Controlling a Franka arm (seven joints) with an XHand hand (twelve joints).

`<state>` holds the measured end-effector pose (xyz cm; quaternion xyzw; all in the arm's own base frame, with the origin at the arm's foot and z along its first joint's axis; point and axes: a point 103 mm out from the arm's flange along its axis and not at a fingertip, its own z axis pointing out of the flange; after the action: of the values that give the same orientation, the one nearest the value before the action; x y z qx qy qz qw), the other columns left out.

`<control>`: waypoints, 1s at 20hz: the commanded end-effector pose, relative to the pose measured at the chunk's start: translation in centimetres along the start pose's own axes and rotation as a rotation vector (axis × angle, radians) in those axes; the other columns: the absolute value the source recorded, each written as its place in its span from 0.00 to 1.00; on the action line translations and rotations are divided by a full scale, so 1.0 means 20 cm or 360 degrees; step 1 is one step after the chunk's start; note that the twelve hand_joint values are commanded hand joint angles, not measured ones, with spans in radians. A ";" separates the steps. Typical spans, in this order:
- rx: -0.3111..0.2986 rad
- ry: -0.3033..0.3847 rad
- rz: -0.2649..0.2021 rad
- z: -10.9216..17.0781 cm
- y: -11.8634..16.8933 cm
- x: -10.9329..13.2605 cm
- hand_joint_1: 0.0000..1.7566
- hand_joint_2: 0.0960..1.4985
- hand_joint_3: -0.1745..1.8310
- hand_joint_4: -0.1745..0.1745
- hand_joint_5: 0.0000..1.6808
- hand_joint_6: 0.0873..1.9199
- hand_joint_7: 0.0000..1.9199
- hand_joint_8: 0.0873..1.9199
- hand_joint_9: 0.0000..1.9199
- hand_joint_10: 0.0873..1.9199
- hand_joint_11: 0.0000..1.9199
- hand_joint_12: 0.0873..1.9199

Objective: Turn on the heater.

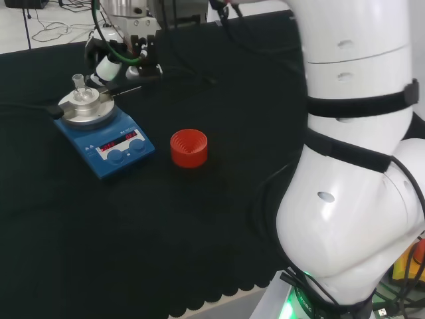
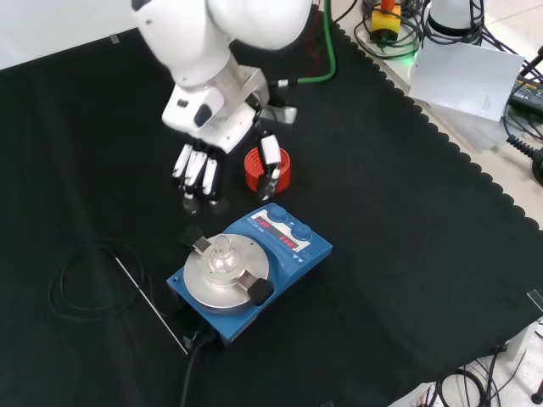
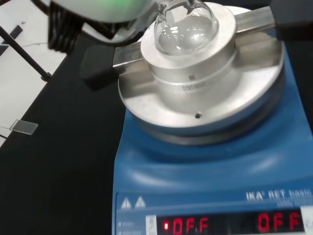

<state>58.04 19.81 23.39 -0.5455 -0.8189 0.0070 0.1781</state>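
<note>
1. Heater (image 2: 250, 275) (blue hotplate unit with a round metal top) sits on the black worktop (image 2: 407, 254). In the front view it is just below my robot hand (image 2: 197, 170), toward the near edge of the cloth. In the head view it stands at the far left.

2. Flask (image 2: 222, 253) of clear glass sits in the metal block on the plate. What it holds, I cannot tell.

3. Robot hand hangs above the cloth with fingers (image 2: 193, 174) pointing down and nearly straight, thumb (image 2: 270, 157) set apart. It holds nothing and touches nothing.

4. Key relation: the control face, with its two blue knobs (image 2: 291, 231) and its display (image 3: 234, 224), lies on the side of the heater nearest the red ribbed stand (image 2: 268, 170). In the front view the knobs are below and to the right of my fingers, close under the thumb side. The plate and flask lie below the fingers.

5. Long axis of the heater runs diagonally in the front view, from plate at lower left to knobs at upper right.

6. Judgement: the task is not yet done. My reach should go down and toward the knob end, keeping clear of the flask (the stand is just beside my thumb, so little room that way).
</note>
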 end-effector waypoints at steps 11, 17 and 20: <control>-0.0124 -0.0051 0.0191 -0.03 -0.71 0.12 0.51 0.38 0.39 0.34 0.32 0.38 0.17 0.35 0.28 0.33 0.15 0.70; -0.0024 -0.0100 0.0261 0.09 -0.89 0.16 0.57 0.37 0.44 0.31 0.33 0.38 0.39 0.40 0.47 0.32 0.25 0.66; 0.0015 -0.0123 0.0286 0.12 -0.94 0.16 0.59 0.38 0.45 0.26 0.32 0.38 0.51 0.48 0.58 0.37 0.36 0.62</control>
<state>41.85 15.68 26.12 -0.6036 -0.7815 0.0245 0.1561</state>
